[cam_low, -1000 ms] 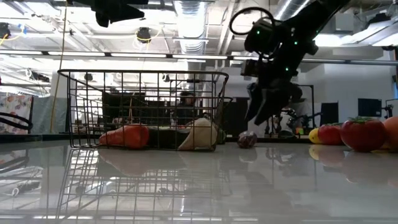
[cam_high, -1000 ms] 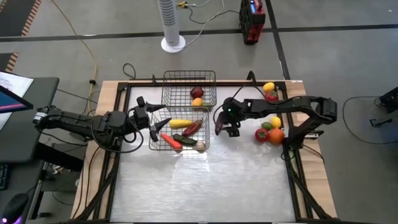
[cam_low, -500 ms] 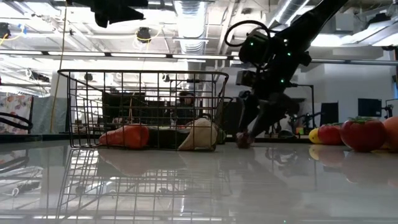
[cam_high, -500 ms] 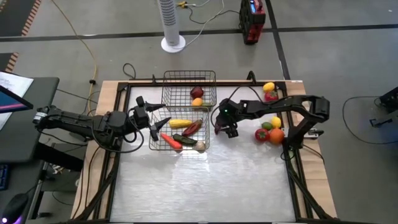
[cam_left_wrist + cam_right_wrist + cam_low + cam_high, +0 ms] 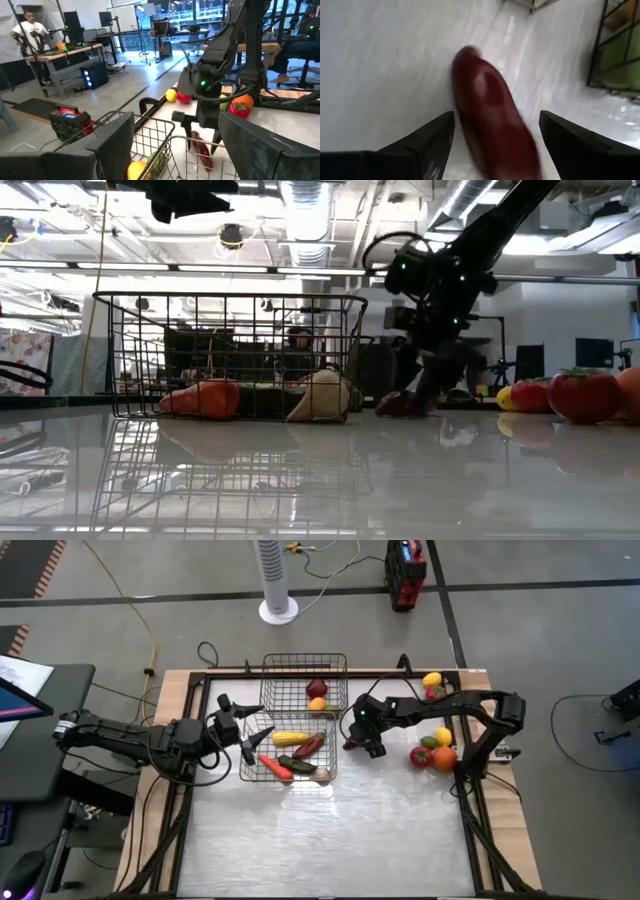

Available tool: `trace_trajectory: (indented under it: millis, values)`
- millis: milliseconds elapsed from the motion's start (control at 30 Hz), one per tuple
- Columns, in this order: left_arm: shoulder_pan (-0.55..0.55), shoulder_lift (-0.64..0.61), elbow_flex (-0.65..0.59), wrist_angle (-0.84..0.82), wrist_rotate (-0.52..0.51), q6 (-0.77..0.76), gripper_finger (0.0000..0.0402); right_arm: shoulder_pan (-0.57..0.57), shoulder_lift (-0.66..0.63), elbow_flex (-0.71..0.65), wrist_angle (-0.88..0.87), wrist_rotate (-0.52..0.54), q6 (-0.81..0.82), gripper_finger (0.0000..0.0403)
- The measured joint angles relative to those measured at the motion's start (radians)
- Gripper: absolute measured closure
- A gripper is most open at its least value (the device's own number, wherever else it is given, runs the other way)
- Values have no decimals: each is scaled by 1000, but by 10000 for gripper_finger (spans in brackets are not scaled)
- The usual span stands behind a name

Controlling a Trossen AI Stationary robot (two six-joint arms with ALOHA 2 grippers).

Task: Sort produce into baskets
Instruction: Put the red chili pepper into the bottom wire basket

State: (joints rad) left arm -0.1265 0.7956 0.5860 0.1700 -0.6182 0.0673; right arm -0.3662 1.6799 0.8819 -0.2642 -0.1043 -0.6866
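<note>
My right gripper [image 5: 351, 743] is open and low over the table, just right of the near basket [image 5: 247, 776]. Its fingers stand on either side of a dark red long vegetable [image 5: 487, 107] that lies on its side on the table; it also shows in the low view [image 5: 396, 404]. My left gripper [image 5: 262, 726] is open and empty, raised at the near basket's left edge. The near basket holds yellow corn [image 5: 290, 738], a carrot [image 5: 275, 767] and long vegetables. The far basket [image 5: 280, 668] holds a dark red fruit [image 5: 316, 689] and an orange one [image 5: 317, 703].
Several round fruits, yellow, red and orange [image 5: 444, 758], lie at the table's right edge, two more [image 5: 433, 681] at the far right corner. The right arm reaches across them. The table's near half is bare. People and benches show in the room beyond.
My right gripper has gone down and a little toward the baskets, until its open fingers stand low around the dark red vegetable on the table. The vegetable has turned and shifted a little.
</note>
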Motion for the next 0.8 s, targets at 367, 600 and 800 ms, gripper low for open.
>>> trace_trajectory:
  millis: [367,600,800]
  values:
    - [0,0,0,1,0,0,123,-22,15,1,-19,0,87,125]
    - [0,0,0,1,0,0,123,-17,-73,0,-108,51,157,200]
    - [0,0,0,3,1,-5,123,17,-203,41,-219,60,264,245]
